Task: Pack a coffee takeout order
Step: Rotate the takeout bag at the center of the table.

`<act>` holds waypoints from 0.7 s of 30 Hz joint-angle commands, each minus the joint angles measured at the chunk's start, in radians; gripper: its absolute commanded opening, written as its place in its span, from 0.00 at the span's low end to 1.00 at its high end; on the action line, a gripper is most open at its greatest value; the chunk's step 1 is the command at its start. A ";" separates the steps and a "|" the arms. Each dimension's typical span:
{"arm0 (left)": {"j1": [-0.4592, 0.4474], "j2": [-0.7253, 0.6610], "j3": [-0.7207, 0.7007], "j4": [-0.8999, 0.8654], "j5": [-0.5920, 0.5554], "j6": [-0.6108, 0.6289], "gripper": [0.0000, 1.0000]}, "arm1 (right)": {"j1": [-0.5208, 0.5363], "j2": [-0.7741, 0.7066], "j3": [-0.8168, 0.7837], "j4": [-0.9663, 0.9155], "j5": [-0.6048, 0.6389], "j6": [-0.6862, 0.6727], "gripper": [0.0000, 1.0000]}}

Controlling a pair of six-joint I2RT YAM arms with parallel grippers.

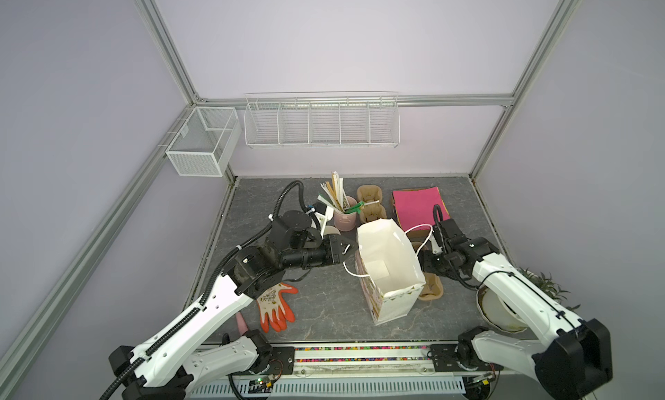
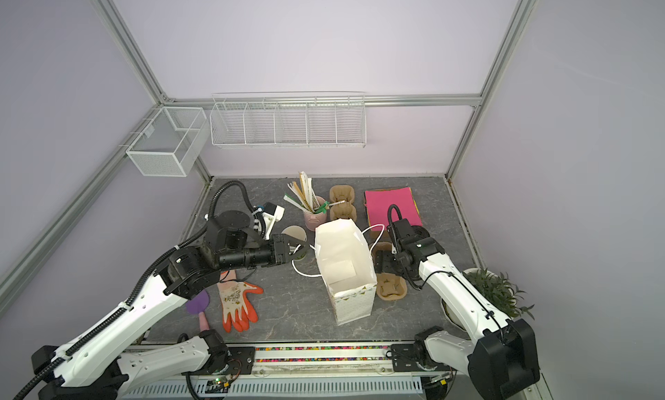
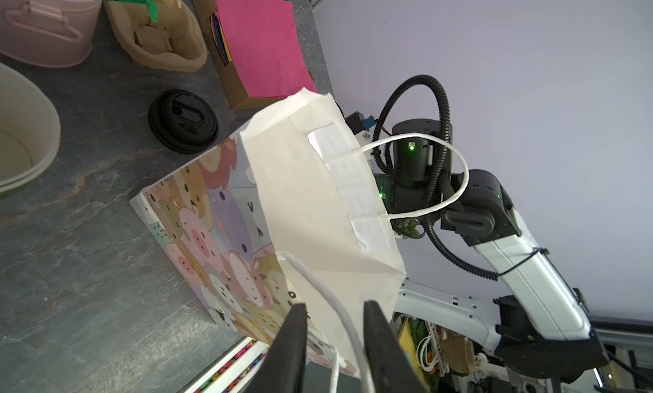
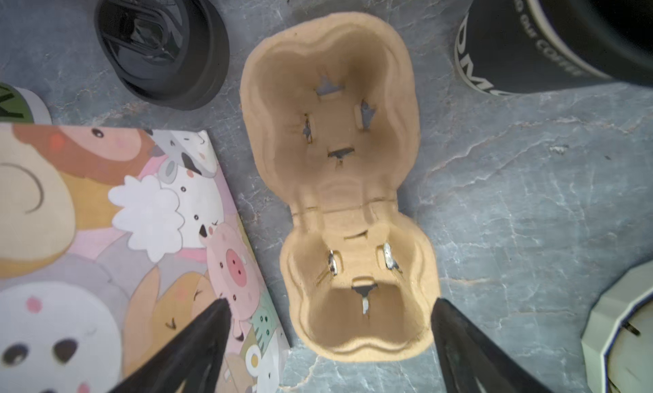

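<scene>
Pale lilac walls and an aluminium frame close in a grey marbled desk (image 1: 324, 308), with white wire baskets (image 1: 322, 123) hung on the back wall.

The white paper bag (image 1: 387, 258) stands upright near the middle of the desk, mouth open, its cartoon-animal sides showing in both wrist views. The left gripper (image 1: 349, 250) reaches in level at the bag's left rim. In the left wrist view its fingers (image 3: 300, 324) stand narrowly apart with the near cord handle (image 3: 323, 292) running between them. A gap shows on either side of the cord, so it is not visibly pinched.

The right gripper (image 4: 328, 303) is spread wide above the brown pulp cup carrier (image 4: 339, 182), its two fingertips flanking one cup well. I cannot tell whether they touch it. This carrier lies flat just beside the bag's right side, empty. A black lid (image 4: 162, 44) and a dark printed cup (image 4: 530, 48) sit near it.

At the back, the pink paper sheet (image 1: 417, 205) tops a stack of coloured paper on the right. A second carrier (image 1: 370, 204) lies between that stack and the pink bucket (image 1: 344, 220) of sticks. The orange-and-white glove (image 1: 275, 304) lies flat at the front left, under the left arm.
</scene>
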 commanded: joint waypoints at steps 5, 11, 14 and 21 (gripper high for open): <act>-0.005 0.051 0.043 -0.018 -0.020 0.054 0.00 | -0.015 0.051 -0.045 0.063 -0.024 -0.022 0.90; 0.000 0.108 0.092 -0.057 -0.045 0.125 0.00 | -0.015 0.079 -0.048 0.083 -0.008 -0.034 0.86; 0.016 0.110 0.090 -0.050 -0.031 0.146 0.00 | -0.016 0.103 -0.051 0.090 -0.008 -0.043 0.80; 0.098 0.117 0.088 -0.057 0.027 0.199 0.00 | -0.016 0.134 -0.057 0.117 -0.015 -0.050 0.66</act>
